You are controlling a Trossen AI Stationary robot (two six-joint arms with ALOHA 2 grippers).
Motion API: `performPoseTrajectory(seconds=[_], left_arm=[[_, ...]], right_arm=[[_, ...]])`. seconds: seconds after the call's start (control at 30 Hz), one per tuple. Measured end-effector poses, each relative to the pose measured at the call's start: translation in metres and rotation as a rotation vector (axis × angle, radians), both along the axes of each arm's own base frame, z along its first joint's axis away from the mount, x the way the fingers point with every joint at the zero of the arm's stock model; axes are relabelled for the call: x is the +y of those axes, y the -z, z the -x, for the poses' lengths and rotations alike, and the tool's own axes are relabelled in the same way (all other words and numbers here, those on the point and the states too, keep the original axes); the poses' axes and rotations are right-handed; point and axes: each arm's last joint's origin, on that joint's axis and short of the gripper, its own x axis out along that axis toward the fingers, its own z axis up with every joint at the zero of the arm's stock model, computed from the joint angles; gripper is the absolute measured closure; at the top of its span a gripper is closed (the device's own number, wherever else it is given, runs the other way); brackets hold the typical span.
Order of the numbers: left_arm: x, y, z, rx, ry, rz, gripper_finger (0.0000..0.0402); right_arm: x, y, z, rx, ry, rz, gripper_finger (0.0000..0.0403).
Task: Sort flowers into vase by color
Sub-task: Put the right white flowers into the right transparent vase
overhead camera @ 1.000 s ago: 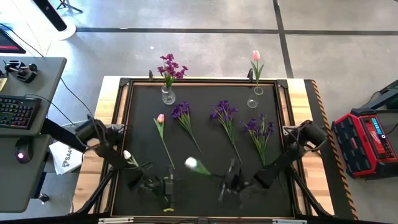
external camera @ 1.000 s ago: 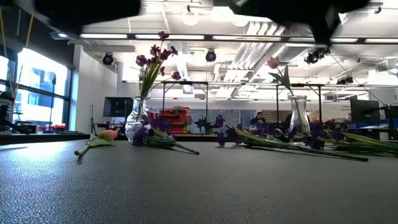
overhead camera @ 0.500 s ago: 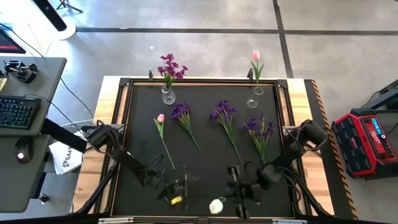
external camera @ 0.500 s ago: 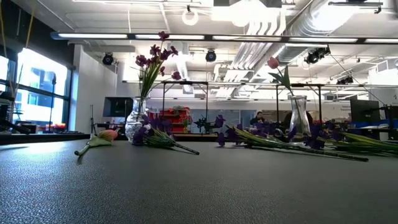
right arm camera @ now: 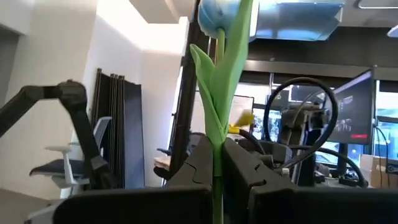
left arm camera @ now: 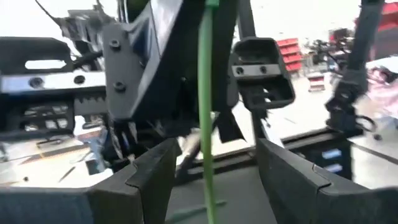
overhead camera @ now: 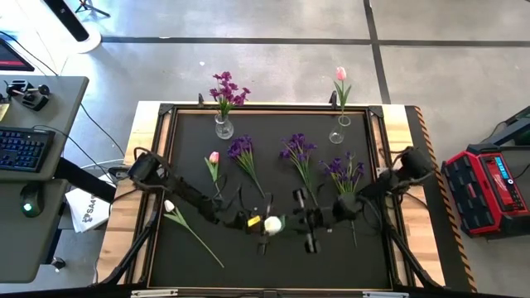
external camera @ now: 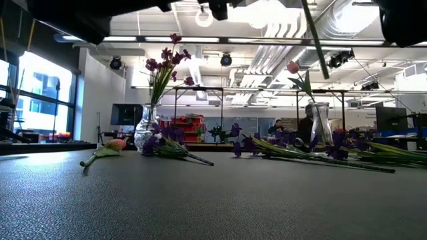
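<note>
A white tulip (overhead camera: pixel 272 223) is held in the air over the table's near middle, between my two grippers. My right gripper (overhead camera: pixel 291 222) (right arm camera: pixel 217 167) is shut on its green stem. My left gripper (overhead camera: pixel 257 223) (left arm camera: pixel 208 183) is open, a finger on either side of the stem (left arm camera: pixel 206 124) without touching it. Another white tulip (overhead camera: pixel 170 205), a pink tulip (overhead camera: pixel 214 157) and three purple flowers (overhead camera: pixel 240 149) (overhead camera: pixel 296 150) (overhead camera: pixel 344 170) lie flat on the mat. Purple blooms stand in the left vase (overhead camera: pixel 224 127). A pink tulip stands in the right vase (overhead camera: pixel 341 126). My right gripper pinches the white tulip's stem (right arm camera: pixel 217 149) between its two fingers, below the leaf. The head (right arm camera: pixel 217 15) and leaf (right arm camera: pixel 214 106) stand out beyond the fingertips. The flower is lifted clear of the table, and its free stem end (external camera: pixel 315 40) slants down under the gripper.
The black mat sits in a raised frame (overhead camera: pixel 166 112) on a wooden table. Both vases stand at the far edge. The loose flowers take up the mat's middle and left, with bare mat (overhead camera: pixel 356 257) along the near right. A desk with a keyboard (overhead camera: pixel 21 149) is to the left and a red box (overhead camera: pixel 493 186) to the right.
Both grippers have moved from the near edge toward the table's middle and drawn closer together. The white tulip has gone with them: its head swung toward the near edge, then back to the gap between the grippers.
</note>
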Motion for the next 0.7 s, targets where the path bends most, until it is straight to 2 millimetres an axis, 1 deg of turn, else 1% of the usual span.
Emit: performPoseTrajectory(seconds=[0.13, 0.27, 0.43, 0.57, 0.7], left_arm=[[0.011, -0.002, -0.004, -0.001, -0.022, -0.023, 0.0209], [0.015, -0.011, -0.003, 0.003, -0.011, -0.042, 0.0244], [0.022, -0.026, -0.001, 0.021, 0.041, -0.055, 0.029], [0.023, -0.031, 0.001, 0.033, 0.044, -0.089, 0.0315], [0.016, -0.031, 0.003, 0.042, 0.069, -0.128, 0.0341]], right_arm=[[-0.011, -0.003, 0.009, -0.011, -0.006, 0.017, 0.0403], [-0.014, 0.005, 0.015, 0.011, -0.005, 0.06, 0.0403], [-0.014, 0.007, 0.016, 0.007, 0.006, 0.093, 0.0403], [-0.014, 0.007, 0.016, -0.004, 0.02, 0.128, 0.0403], [-0.013, 0.01, 0.016, -0.012, -0.01, 0.163, 0.0403]])
